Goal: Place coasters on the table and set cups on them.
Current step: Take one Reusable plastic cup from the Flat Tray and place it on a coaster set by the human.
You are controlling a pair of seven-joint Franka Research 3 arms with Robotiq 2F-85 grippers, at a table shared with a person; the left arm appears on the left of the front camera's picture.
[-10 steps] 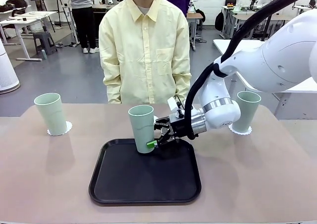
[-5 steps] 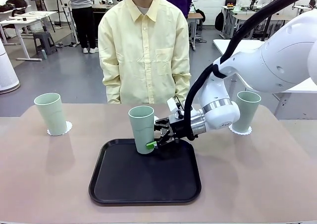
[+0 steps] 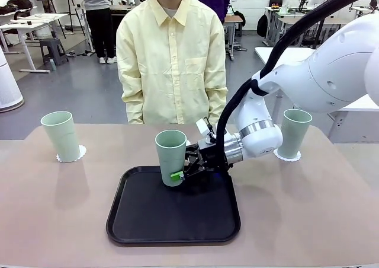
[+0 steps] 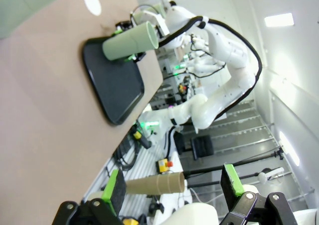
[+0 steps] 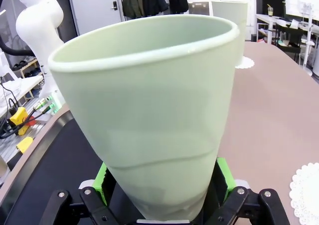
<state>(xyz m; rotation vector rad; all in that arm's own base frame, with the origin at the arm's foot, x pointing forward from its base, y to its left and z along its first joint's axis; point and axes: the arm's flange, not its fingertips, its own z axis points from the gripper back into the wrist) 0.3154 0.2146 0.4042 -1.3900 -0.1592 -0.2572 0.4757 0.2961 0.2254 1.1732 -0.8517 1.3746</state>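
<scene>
Firstly, at the far left of the table (image 3: 53, 220) a cup (image 3: 61, 136) stands upright on a coaster (image 3: 78, 155). At centre lies a black tray (image 3: 174, 211), and over the middle of its far edge a second cup (image 3: 171, 157) sits between the fingers of the right gripper (image 3: 181, 172), which reaches in from the right. In the right wrist view the green pads (image 5: 223, 177) stand at either side of that cup's (image 5: 149, 110) lower body, jaws wide; whether they press on it cannot be told for certain. In the same view a bare coaster (image 5: 305, 185) lies on the table beside the tray. At the far right a third cup (image 3: 294, 133) stands upright on a coaster (image 3: 286, 157). A person in a yellow shirt (image 3: 172, 60) stands at the far side, arms down. In the left wrist view the left gripper (image 4: 173, 190) is spread wide and holds nothing, well apart from the tray (image 4: 113, 80).
</scene>
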